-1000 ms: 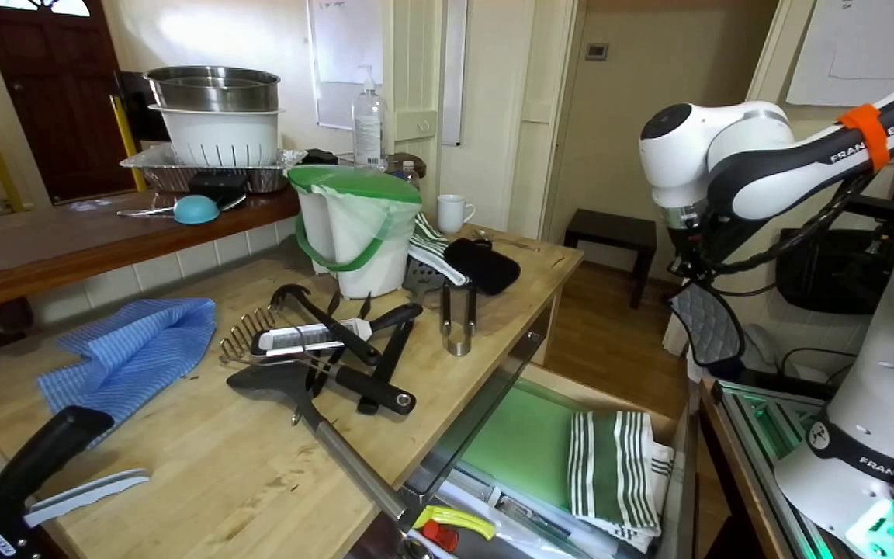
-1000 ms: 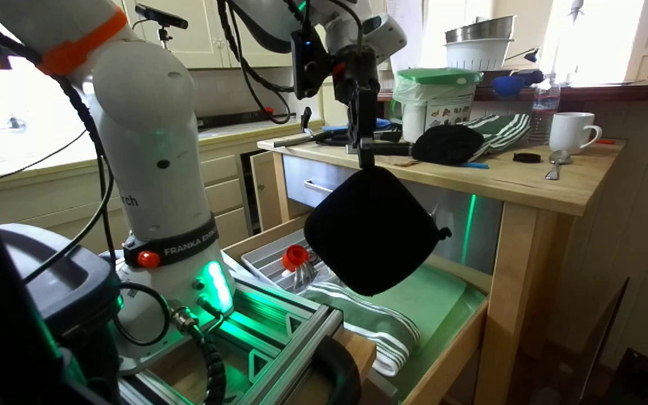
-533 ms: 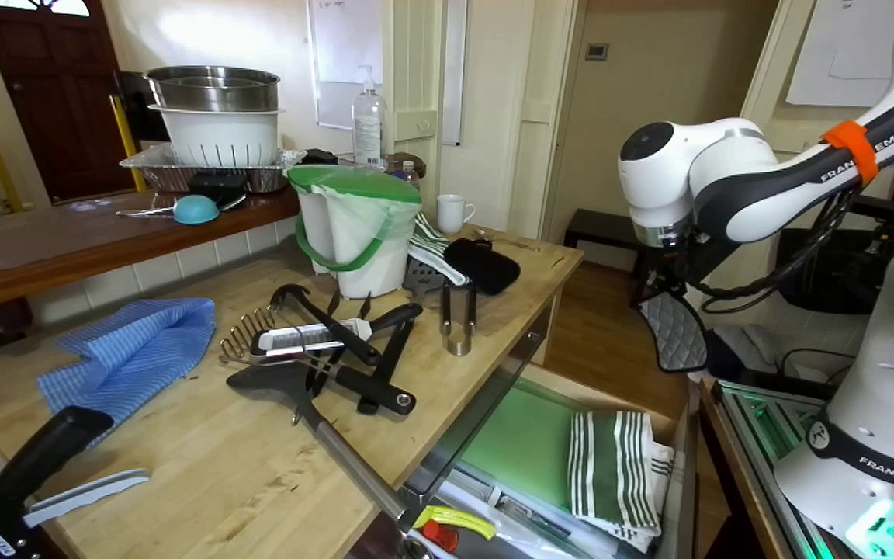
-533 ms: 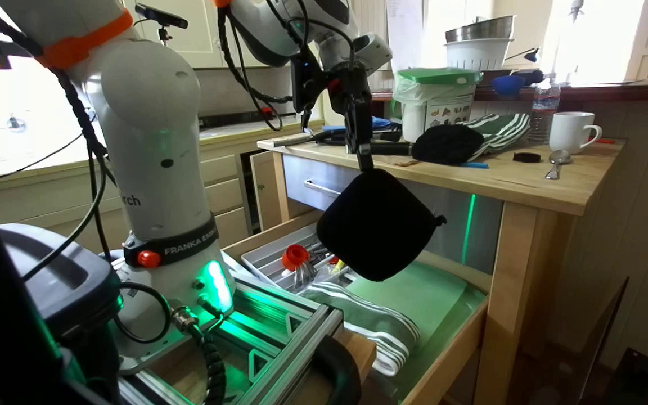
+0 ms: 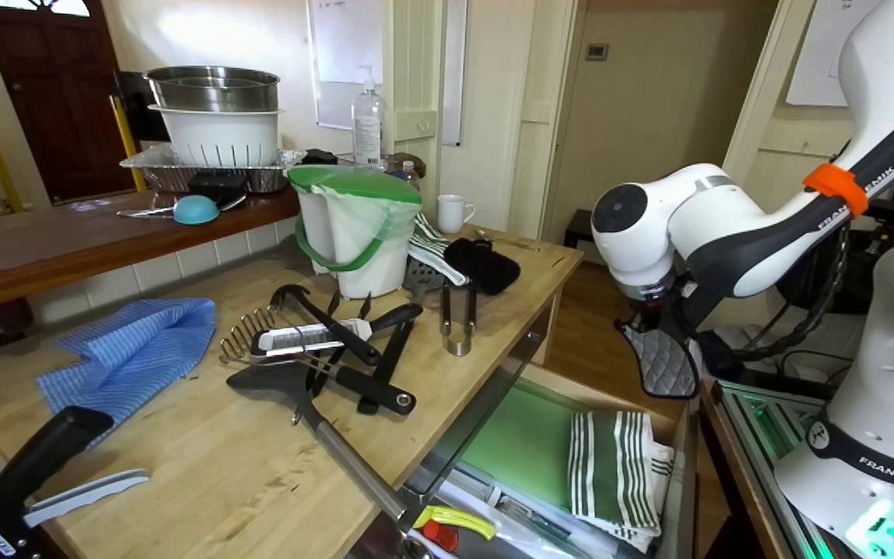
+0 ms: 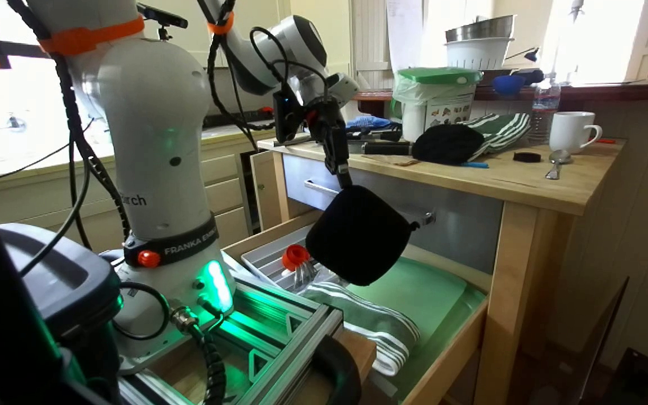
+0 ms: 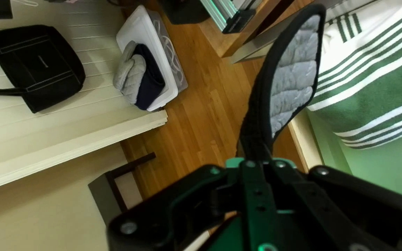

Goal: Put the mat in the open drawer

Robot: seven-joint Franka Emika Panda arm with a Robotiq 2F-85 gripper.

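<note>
The mat [image 5: 660,361] hangs from my gripper [image 5: 641,320], grey quilted on one face and black on the other. In an exterior view its black face [image 6: 358,239] shows, tilted, with a small loop at one corner. My gripper [image 6: 345,179] is shut on its upper corner. In the wrist view the mat [image 7: 295,73] juts out from the closed fingertips [image 7: 259,158]. The open drawer [image 5: 521,435] has a green lining, also seen in an exterior view [image 6: 436,295]. The mat is above drawer height; in the wrist view it overlaps the drawer's side wall and the floor outside.
A green-and-white striped towel [image 5: 614,466] lies in the drawer beside a utensil tray [image 6: 268,264]. The wooden table [image 5: 261,481] carries utensils, a lidded bin [image 5: 358,233], a black mitt-like thing [image 5: 490,264] and a blue cloth [image 5: 136,341]. A white mug [image 6: 571,132] stands near the table's end.
My arm has come down and my gripper has tilted. The mat, still held, hangs lower and, in an exterior view, nearer the table. The drawer and its contents have not moved.
</note>
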